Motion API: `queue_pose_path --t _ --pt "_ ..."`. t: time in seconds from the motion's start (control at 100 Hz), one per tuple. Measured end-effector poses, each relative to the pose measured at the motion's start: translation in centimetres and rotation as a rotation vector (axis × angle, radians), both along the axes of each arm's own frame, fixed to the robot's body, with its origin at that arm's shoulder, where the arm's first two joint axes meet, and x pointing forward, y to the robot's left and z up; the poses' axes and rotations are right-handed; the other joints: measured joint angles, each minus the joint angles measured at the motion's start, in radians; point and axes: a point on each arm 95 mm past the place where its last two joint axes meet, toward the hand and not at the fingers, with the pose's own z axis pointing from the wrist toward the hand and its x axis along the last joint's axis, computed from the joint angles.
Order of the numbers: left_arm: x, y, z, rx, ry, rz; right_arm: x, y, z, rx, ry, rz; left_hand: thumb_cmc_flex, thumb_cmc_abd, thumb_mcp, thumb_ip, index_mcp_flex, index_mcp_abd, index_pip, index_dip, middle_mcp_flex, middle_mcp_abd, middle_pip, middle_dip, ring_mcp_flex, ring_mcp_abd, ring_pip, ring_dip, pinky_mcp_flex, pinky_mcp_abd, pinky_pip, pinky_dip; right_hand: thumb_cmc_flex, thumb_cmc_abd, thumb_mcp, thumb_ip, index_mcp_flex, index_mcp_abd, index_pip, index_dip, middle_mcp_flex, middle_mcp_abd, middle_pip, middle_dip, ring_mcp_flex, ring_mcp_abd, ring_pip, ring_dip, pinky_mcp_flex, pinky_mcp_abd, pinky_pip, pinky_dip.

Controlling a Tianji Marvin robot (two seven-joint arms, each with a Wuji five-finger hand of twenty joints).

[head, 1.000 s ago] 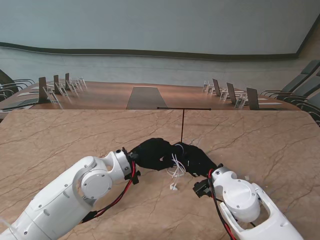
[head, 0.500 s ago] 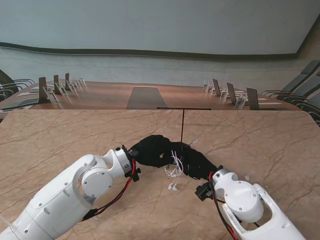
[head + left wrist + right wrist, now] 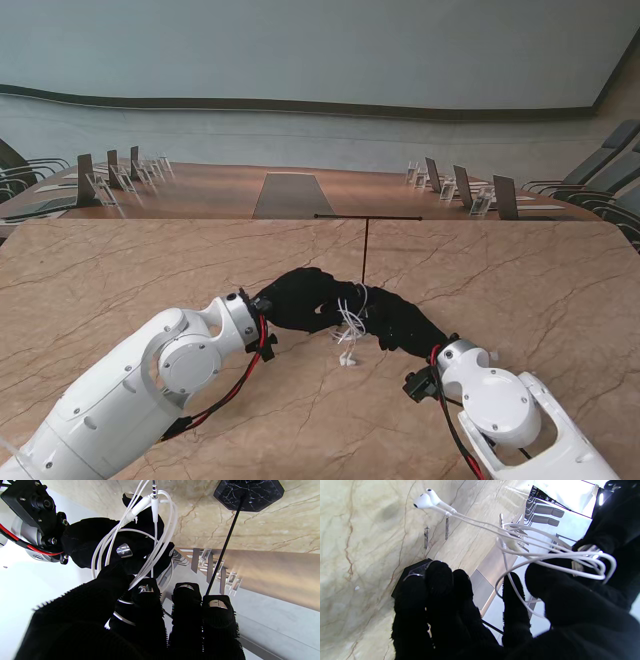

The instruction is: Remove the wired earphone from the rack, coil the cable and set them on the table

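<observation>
Stand view: the earbuds (image 3: 347, 360) hang a little higher than a second ago, nearly on the counter (image 3: 120, 270), right arm drawn back. Left wrist view: left robot hand (image 3: 130, 610) grips the coiled cable (image 3: 140, 542). Right wrist view: right robot hand (image 3: 520, 615) opens beside the loops, so placing looks close.

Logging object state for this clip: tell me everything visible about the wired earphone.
The wired earphone is white, with a thin glossy cable gathered in several loose loops between the left hand and right hand. Two earbuds dangle together just over the table. A metal jack plug hangs free. It is off the rack.
</observation>
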Motion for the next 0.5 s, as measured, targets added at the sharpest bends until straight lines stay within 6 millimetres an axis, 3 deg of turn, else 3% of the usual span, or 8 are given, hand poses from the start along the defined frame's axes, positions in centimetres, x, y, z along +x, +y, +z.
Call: queue_pose_path --t 0.36,0.5 --pt "-0.07 0.04 -0.31 0.019 0.014 0.000 0.16 -0.55 0.28 0.021 -0.027 -0.009 0.000 0.000 0.000 0.000 0.000 0.000 0.000 0.000 -0.001 0.000 0.000 0.000 0.000 0.000 0.000 0.000 0.000 0.000 0.000 0.000 -0.026 0.022 -0.028 0.001 0.002 -0.062 -0.037 -0.021 -0.017 0.001 -0.015 -0.019 -0.018 0.005 -0.013 0.000 -0.023 -0.002 -0.009 0.000" --pt "-0.14 0.07 -0.42 0.027 0.020 0.001 0.21 -0.61 0.21 0.018 -0.031 -0.006 0.000 0.000 0.000 0.000 0.000 0.000 0.000 0.000 -0.001 0.000 0.000 0.000 0.000 0.000 0.000 0.000 0.000 0.000 0.000 0.000 -0.026 0.027 -0.043 0.001 0.002 -0.089 -0.073 -0.065 -0.035 0.001 -0.029 -0.033 -0.030 0.006 -0.023 0.000 -0.036 -0.005 -0.015 0.000"
